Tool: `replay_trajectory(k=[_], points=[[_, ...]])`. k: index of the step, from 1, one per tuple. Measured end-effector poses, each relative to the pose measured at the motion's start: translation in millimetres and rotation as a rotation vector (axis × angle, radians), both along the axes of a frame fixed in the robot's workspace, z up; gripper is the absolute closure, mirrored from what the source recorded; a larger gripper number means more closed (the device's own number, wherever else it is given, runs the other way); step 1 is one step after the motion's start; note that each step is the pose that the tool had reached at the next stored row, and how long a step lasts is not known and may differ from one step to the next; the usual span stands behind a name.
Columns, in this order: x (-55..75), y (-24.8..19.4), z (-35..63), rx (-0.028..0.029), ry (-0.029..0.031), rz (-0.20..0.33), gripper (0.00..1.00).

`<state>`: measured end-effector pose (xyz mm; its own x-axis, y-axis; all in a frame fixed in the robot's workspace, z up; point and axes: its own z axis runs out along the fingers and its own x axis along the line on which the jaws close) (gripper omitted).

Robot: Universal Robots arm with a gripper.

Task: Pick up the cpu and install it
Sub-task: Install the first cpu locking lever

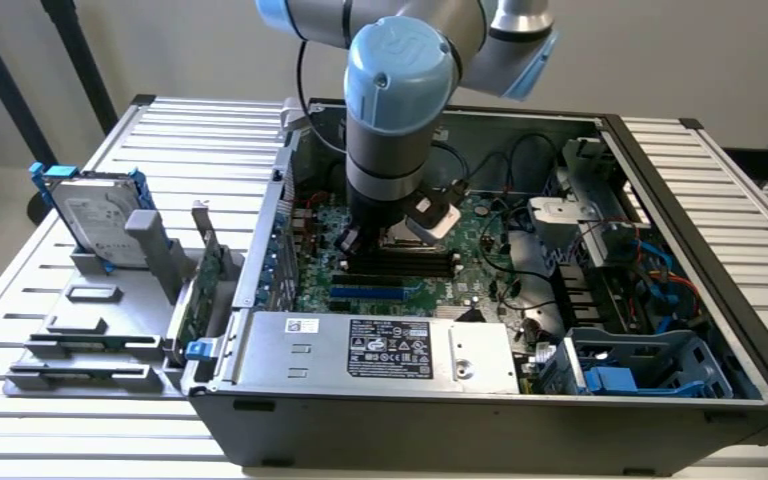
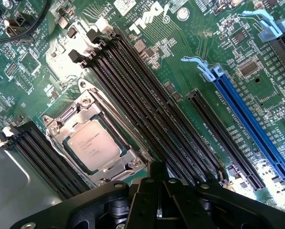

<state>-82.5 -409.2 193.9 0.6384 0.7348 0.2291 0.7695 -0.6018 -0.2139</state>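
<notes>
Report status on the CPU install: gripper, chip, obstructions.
Gripper shut, empty, above the motherboard. CPU seated in its socket beside the black memory slots. Nothing lying over the chip.

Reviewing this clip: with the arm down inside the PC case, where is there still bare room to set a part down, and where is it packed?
Bare room: the slatted table behind the hard drive, and its strip past the case's wall at the exterior view's right. Crowded: the motherboard, packed with RAM slots, the blue slot and the socket holding the cpu, with the shut gripper close by.
</notes>
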Motion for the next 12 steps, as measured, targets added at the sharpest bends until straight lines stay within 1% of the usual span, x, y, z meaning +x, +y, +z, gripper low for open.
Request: replay_trajectory(k=[4,6,7,9,12], points=[[-0.1,0.3,8.9,0.0000,0.0000,0.000,0.89],[-0.2,1.9,12.5,0.0002,-0.0001,0.000,0.89],[-0.2,3.3,13.8,0.0003,-0.0001,0.000,0.89],[-0.4,7.6,15.9,0.0001,-0.0001,0.000,0.89],[-0.6,17.0,17.9,-0.0004,0.0000,0.003,0.89]])
